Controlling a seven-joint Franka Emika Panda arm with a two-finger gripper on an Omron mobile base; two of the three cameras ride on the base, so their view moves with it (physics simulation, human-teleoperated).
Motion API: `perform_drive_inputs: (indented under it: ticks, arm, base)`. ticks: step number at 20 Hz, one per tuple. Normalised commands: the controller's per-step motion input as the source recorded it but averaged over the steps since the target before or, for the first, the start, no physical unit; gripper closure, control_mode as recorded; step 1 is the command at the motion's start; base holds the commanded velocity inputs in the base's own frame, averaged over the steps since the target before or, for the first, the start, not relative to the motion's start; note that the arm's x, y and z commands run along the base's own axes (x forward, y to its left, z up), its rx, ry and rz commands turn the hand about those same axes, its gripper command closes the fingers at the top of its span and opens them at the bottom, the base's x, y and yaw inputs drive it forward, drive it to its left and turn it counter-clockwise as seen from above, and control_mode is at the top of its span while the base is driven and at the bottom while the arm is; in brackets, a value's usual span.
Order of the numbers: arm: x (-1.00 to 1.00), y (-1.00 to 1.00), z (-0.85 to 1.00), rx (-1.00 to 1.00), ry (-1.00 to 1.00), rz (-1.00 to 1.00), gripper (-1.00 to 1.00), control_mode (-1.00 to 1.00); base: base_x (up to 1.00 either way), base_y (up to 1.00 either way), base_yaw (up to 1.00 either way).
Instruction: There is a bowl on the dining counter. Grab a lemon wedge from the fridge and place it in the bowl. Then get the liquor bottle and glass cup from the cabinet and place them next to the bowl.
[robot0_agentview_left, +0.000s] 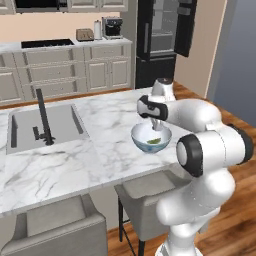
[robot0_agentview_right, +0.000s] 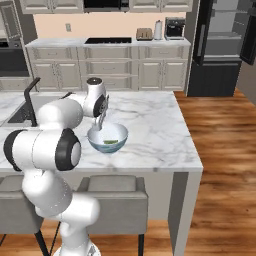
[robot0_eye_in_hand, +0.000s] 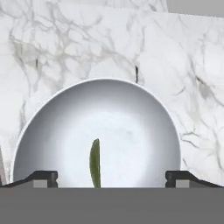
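The white bowl (robot0_agentview_left: 142, 135) (robot0_agentview_right: 120, 134) (robot0_eye_in_hand: 144, 127) rests on the marble dining counter (robot0_agentview_left: 100, 120) (robot0_agentview_right: 155, 125) near its front edge. A green lemon wedge (robot0_agentview_left: 153, 141) (robot0_agentview_right: 110, 141) (robot0_eye_in_hand: 95, 162) lies on the bowl's bottom. My gripper (robot0_agentview_left: 154, 124) (robot0_agentview_right: 99, 124) (robot0_eye_in_hand: 111, 177) hangs just above the bowl, pointing down, open, with nothing between its fingertips (robot0_eye_in_hand: 43, 176). The wedge sits below the gap between them, apart from both. The black fridge (robot0_agentview_left: 159, 42) (robot0_agentview_right: 222, 47) stands at the back with its doors open.
A steel sink (robot0_agentview_left: 45, 125) with a black faucet (robot0_agentview_left: 44, 117) (robot0_agentview_right: 31, 100) is set in the counter's left part. Grey chairs (robot0_agentview_left: 60, 230) (robot0_agentview_right: 112, 200) stand under the front edge. Behind, the beige wall counter (robot0_agentview_left: 65, 65) holds a toaster (robot0_agentview_left: 84, 34) and coffee machine (robot0_agentview_left: 112, 27).
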Motion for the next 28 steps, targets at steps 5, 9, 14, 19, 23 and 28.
perform_drive_inputs:
  ticks: [5, 9, 14, 19, 23, 28]
  arm:
    - [-0.54, 0.01, 0.97, 0.00, -0.18, 0.00, -1.00, -1.00]
    - [-0.60, 0.00, 0.86, 0.00, -0.18, 0.02, -1.00, -1.00]
    - [-0.53, 0.00, 0.68, 0.00, -0.21, 0.12, -1.00, -1.00]
    - [-0.45, 0.05, 0.36, 0.00, -0.12, -0.15, -1.00, -1.00]
    - [-0.68, 0.04, 0.49, 0.00, 0.00, -0.36, -1.00, -1.00]
    - [-0.65, 0.00, 0.42, 0.00, 0.00, -0.15, -1.00, -1.00]
  base:
    - [0.00, 0.00, 0.00]
    - [0.00, 0.00, 0.00]
    - [0.00, 0.00, 0.00]
    - [0.00, 0.00, 0.00]
    - [0.00, 0.00, 0.00]
    - [0.00, 0.00, 0.00]
